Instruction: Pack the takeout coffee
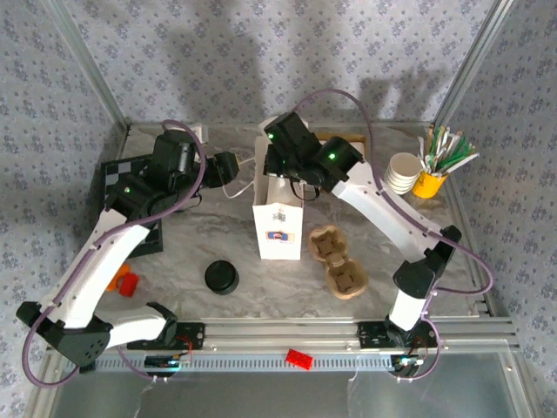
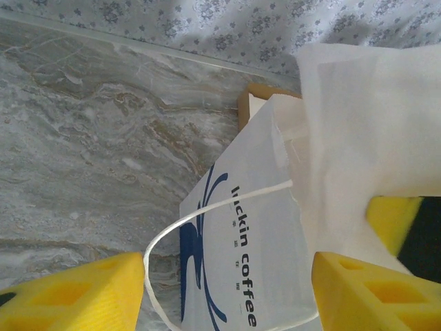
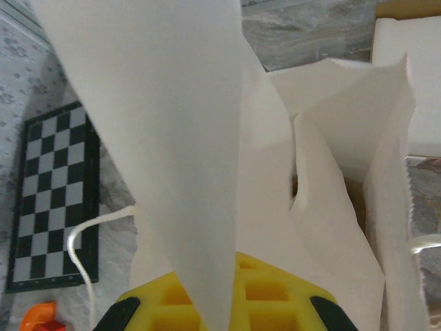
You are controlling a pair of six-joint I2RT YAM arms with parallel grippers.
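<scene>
The right end effector (image 3: 219, 303) is clenched on the top rim of the white paper bag (image 1: 278, 228), the left end effector (image 2: 227, 289) hangs released just beside that bag, and the takeout coffee (image 1: 221, 277) stands on the tabletop (image 1: 191, 235), left of the bag and apart from it.

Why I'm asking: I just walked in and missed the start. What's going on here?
Two robot arms are working on a white paper bag standing mid-table. The right pincer is shut on the bag's top edge, while the left pincer hovers open at its side, with the string handle seen between its fingers. The cardboard cup carrier lies on the table beside the bag, not yet packed.
</scene>
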